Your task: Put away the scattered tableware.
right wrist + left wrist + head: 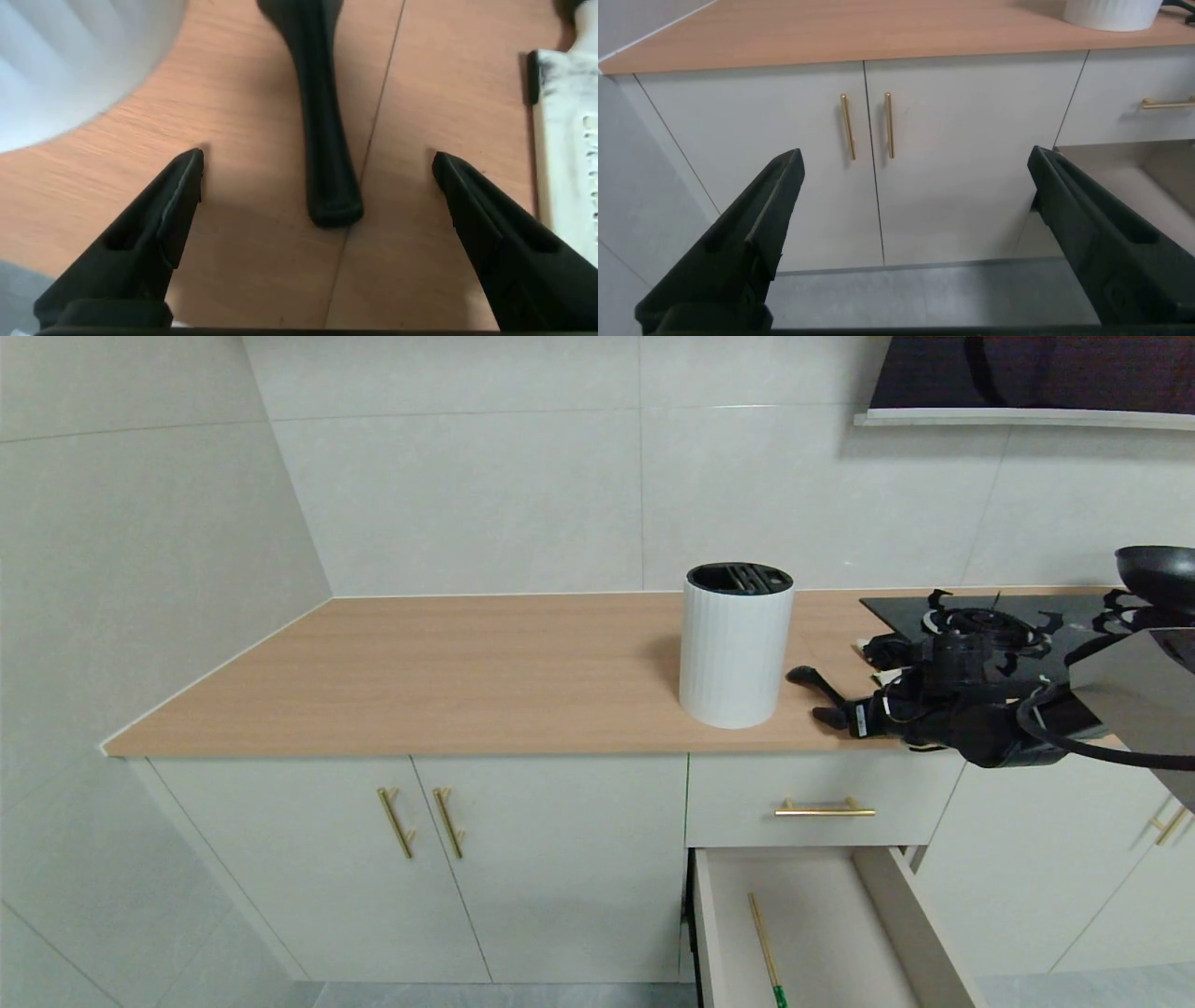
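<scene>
A black utensil handle (322,112) lies on the wooden counter (467,672), its end between the spread fingers of my right gripper (318,161). That gripper (815,695) hovers low over the counter just right of the white ribbed utensil holder (736,649), open and holding nothing. A white-bladed item (565,140) lies beside the handle. My left gripper (915,161) hangs open in front of the cabinet doors (878,159), below counter height. A pair of chopsticks (766,947) lies in the open drawer (896,915).
A black gas stove (990,616) with a dark pan (1158,574) sits at the counter's right end. The pulled-out drawer juts forward under the holder. Gold bar handles (420,821) stick out from the cabinet doors. Tiled walls close the left and back.
</scene>
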